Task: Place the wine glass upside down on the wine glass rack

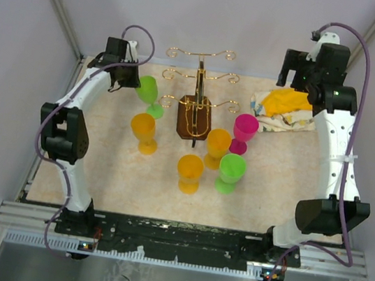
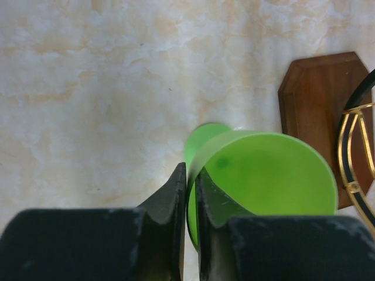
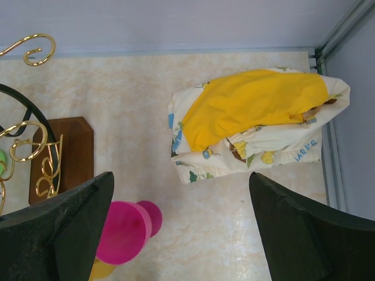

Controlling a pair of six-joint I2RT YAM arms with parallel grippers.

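on marbled beige tabletop [image 1: 98,169], pinches rim of green plastic wine glass [image 2: 269,175] with left gripper [image 2: 188,178], just left of gold wire wine glass rack [image 1: 195,110], presumably for lifting and inverting; holds right gripper [image 3: 181,184] wide open, empty.

We see a bright green wine glass [image 2: 263,170] at the black left tool [image 2: 188,175], over a cream desk [image 2: 88,88] marbled in beige. Beside it is the wine glass rack [image 2: 319,93], gold wire on a dark brown base. Ahead of the black right tool [image 3: 179,178] lie a magenta glass [image 3: 123,231] and a yellow cloth [image 3: 252,111] with a cream, cartoon-printed side.
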